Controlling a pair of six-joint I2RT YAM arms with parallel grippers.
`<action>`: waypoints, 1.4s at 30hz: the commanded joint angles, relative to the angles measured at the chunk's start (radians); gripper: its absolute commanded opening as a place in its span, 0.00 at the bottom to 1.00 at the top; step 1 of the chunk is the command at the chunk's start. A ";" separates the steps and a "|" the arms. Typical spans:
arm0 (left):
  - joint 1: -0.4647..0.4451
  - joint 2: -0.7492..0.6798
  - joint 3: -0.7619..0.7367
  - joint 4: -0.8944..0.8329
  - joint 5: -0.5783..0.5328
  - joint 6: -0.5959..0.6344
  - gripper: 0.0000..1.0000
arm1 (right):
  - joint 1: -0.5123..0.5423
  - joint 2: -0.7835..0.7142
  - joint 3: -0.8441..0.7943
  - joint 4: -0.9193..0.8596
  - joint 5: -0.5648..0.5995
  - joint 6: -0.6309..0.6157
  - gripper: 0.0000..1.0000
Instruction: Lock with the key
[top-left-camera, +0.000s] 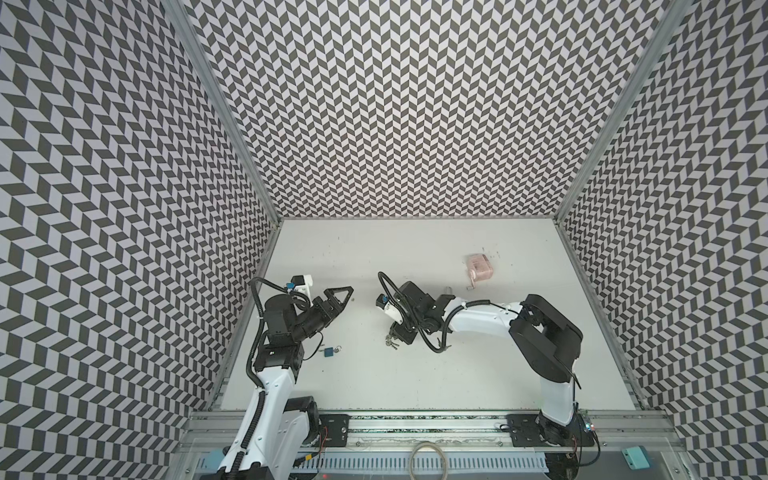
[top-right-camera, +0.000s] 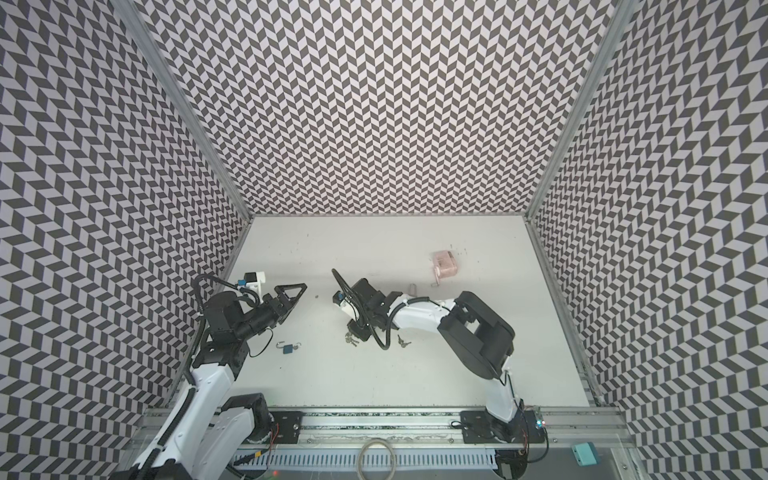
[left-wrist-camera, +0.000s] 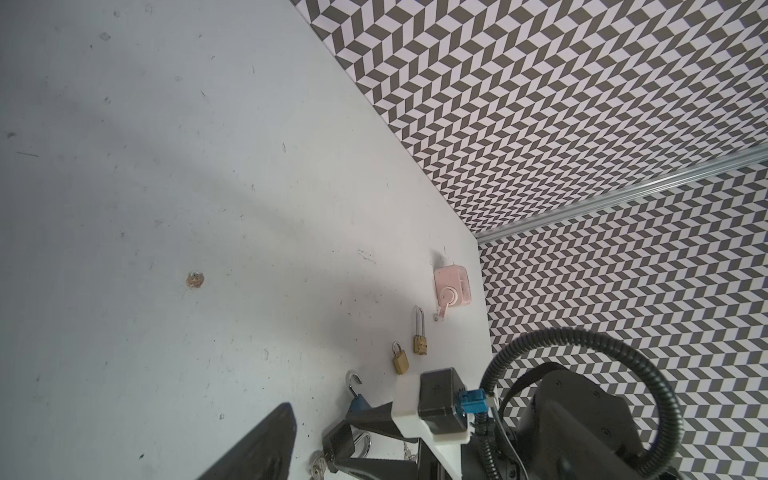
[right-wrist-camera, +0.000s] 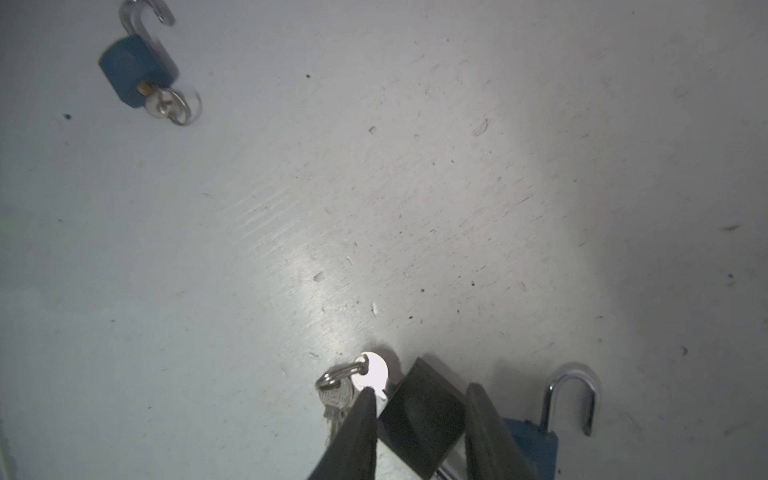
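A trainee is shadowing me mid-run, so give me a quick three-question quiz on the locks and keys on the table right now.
1. True or false: the blue padlock nearest the left arm has a key in it.
2. What sits between the jaws of the right gripper? A a screwdriver; B a black padlock; C nothing.
3. How many brass padlocks show in the left wrist view?
Key: 1 true; 2 B; 3 two.

No text, brand or number can be read anywhere; the key (right-wrist-camera: 334, 397) bears faint stamped marks, too blurred to make out.
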 joint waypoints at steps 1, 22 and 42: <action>0.006 -0.021 -0.001 0.008 0.020 0.010 0.92 | 0.002 0.018 0.025 -0.018 0.016 0.029 0.41; -0.016 -0.018 0.041 -0.043 -0.008 0.072 0.92 | -0.018 -0.073 -0.046 0.034 0.201 0.154 0.43; -0.023 -0.014 0.022 -0.025 -0.002 0.068 0.91 | -0.018 -0.006 -0.028 -0.053 0.228 0.154 0.41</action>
